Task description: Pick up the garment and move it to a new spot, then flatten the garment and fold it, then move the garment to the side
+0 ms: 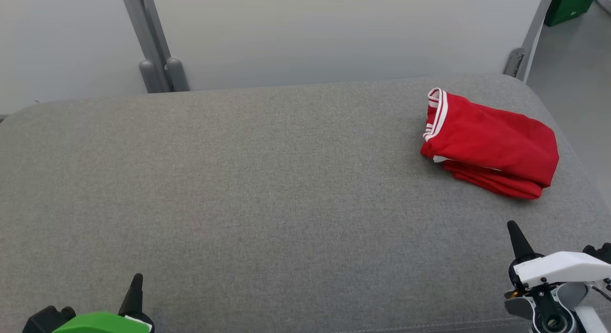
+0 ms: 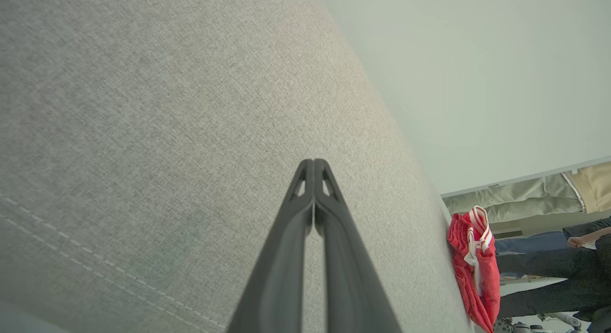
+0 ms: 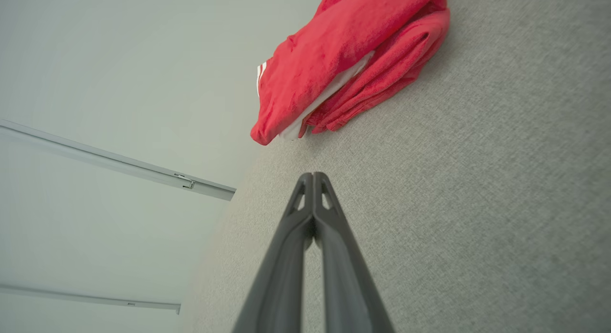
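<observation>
At the far right part of the table [image 1: 267,190], which is covered with grey fabric, the garment [image 1: 491,147] is seen. It is red with white stripes at one edge, and it lies as a compact folded bundle close to the right border. From this placement it is judged that the folding is already done and that the garment has been put to the side, so that the middle of the table is left free.

The left gripper [image 1: 137,285] is found at the near edge, low on the left, and the right gripper [image 1: 518,240] at the near edge on the right. In both wrist views the two dark fingers are pressed together, and nothing is held between them. The right gripper is near the garment but apart from it; the left one is well apart. Such a position near the front edge is probably a resting one, as no further grasp seems to be needed.

No brand, label or writing can be read on the garment. A green object [image 1: 570,6] stands on the floor behind, and a possible mark on it is too small to be read.
</observation>
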Tool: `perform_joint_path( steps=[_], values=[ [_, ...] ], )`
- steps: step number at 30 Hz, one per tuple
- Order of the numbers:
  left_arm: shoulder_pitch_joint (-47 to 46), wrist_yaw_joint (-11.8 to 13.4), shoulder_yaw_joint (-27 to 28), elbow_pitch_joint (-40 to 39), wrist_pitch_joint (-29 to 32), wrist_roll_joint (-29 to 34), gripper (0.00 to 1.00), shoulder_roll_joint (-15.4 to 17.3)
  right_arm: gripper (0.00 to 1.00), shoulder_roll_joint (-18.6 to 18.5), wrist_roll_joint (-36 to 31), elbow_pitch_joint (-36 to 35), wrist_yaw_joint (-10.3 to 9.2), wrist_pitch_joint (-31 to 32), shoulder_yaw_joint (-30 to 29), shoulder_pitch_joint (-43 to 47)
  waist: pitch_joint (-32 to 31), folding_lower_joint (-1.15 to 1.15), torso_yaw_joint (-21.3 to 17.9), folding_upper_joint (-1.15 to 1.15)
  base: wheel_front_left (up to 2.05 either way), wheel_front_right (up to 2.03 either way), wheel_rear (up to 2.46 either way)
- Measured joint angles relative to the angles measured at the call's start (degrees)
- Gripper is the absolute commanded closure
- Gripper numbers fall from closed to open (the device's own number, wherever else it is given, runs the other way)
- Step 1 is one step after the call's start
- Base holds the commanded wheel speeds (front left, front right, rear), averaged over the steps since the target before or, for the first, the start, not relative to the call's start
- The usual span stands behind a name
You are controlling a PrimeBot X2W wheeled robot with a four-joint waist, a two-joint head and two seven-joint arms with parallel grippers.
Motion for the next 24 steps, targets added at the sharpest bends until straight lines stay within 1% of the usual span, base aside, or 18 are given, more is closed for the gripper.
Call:
perform_joint_path(
  steps=[13,15,24],
  values=[
    [-2.3,-1.02,2.43,-0.43,2.33,-8.53,1.0,-0.67,1.0,1.49,8.75,-1.25,1.85,2.43,-3.02,-1.24,0.91,0.0,-0.24,0.0,0.0,0.0,0.0],
    [-2.61,-1.08,2.74,-0.52,2.78,-9.44,1.0,-0.79,1.0,1.62,10.31,-1.36,1.87,2.9,-3.48,-1.35,1.05,0.0,-0.28,0.0,0.0,0.0,0.0],
    [-4.22,-2.03,4.44,-0.73,4.7,-15.26,1.0,-1.59,1.0,2.71,16.35,-2.15,3.38,4.61,-5.55,-2.3,1.68,0.0,-0.45,0.0,0.0,0.0,0.0]
  ],
)
